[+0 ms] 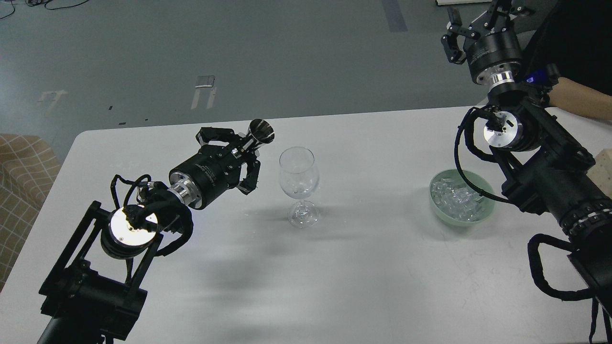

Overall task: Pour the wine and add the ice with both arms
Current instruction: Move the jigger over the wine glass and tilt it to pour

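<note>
A clear stemmed wine glass (pixel 299 184) stands upright at the middle of the white table (pixel 363 267). My left gripper (pixel 241 155) is just left of it, shut on a small shiny steel measuring cup (pixel 260 132), which is tilted with its mouth toward the glass rim. I cannot tell whether there is wine in the cup; the glass is empty. Ice cubes (pixel 456 197) fill a pale green bowl (pixel 483 215) on the right of the table. My right gripper (pixel 473 26) is raised high above the table's far right corner, with its fingers spread and empty.
A person's forearm (pixel 581 98) reaches in at the right edge behind my right arm. A beige object (pixel 605 162) sits at the table's right edge. A checked brown seat (pixel 21 186) stands left of the table.
</note>
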You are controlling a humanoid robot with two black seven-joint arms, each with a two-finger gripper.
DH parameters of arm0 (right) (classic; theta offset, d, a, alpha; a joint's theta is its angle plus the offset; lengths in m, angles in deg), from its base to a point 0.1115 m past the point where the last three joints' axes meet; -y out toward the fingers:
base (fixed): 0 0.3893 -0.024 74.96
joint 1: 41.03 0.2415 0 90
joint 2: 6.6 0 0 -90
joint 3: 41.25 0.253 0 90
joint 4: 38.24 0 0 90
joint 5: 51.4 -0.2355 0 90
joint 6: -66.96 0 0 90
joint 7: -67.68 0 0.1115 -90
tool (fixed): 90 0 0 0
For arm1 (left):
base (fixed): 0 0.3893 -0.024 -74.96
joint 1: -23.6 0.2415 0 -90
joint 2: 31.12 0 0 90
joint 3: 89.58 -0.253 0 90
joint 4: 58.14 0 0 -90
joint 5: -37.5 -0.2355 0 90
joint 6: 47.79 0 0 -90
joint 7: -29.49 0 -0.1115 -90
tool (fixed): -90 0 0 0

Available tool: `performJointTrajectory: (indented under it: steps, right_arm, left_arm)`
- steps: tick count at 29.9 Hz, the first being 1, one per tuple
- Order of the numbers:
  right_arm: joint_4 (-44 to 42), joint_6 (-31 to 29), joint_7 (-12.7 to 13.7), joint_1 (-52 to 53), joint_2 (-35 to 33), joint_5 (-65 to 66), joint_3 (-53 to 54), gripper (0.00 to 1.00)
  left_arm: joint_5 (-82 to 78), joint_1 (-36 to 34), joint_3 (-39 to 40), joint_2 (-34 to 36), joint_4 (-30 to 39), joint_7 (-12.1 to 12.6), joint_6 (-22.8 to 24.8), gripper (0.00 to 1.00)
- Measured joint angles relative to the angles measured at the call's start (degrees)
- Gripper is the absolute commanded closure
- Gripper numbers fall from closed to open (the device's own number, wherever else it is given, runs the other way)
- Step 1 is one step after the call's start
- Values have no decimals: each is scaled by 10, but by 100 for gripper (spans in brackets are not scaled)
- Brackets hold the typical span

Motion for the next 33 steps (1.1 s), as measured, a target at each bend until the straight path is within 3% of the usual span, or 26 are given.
performJointTrajectory:
  steps: [33]
  right_arm:
    - [0,0,0,0,-1,0,0,0]
  left_arm:
    - [-149,-3,-28,3,30,15,1,100]
